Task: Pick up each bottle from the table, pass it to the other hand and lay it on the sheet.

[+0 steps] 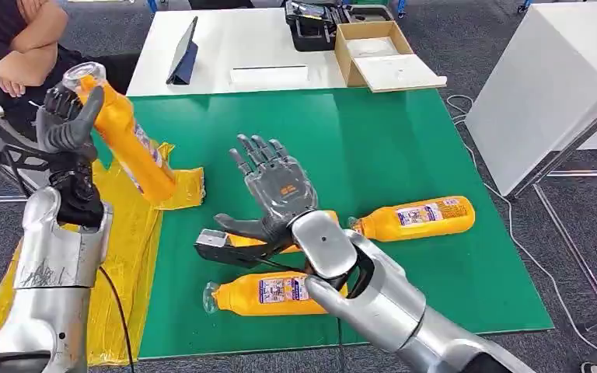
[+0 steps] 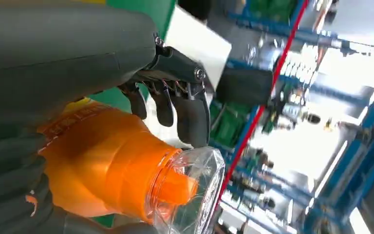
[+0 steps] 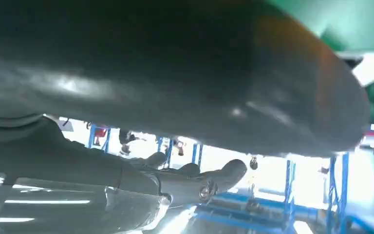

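Left hand (image 1: 66,124) grips an orange bottle (image 1: 128,144) near its neck, fingers wrapped around the upper body. The left wrist view shows the same: dark fingers (image 2: 190,114) curled over the bottle's (image 2: 102,165) shoulder, thumb on the opposite side. The held bottle is lifted over the left edge of the green mat (image 1: 389,155). It's tilted, clear cap (image 1: 84,75) up and toward the far left, base down and toward the mat, hanging well above the yellow sheet (image 1: 136,233). Long axis runs diagonally, far-left to near-right.

Right hand (image 1: 276,190) is spread wide open, palm down, holding nothing, hovering over the middle of the mat. Right wrist view is mostly dark hand cover, with fingers (image 3: 214,180) extended.

Three more bottles lie flat on the mat:
- one (image 1: 264,294) near the mat's front edge, cap pointing left, long axis left-right, partly under the right forearm (image 1: 381,303)
- one (image 1: 237,242) just behind it, mostly hidden by the right wrist
- one (image 1: 416,217) to the right of the mat's middle, cap pointing left, slightly angled

The yellow sheet lies along the mat's left edge, hanging off it on the left.

Beyond the mat's far edge is a white table (image 1: 256,47) with a dark tablet (image 1: 183,54), an open cardboard box (image 1: 373,54) and a black case (image 1: 315,23). A person (image 1: 15,47) with folded arms sits far left of the mat.
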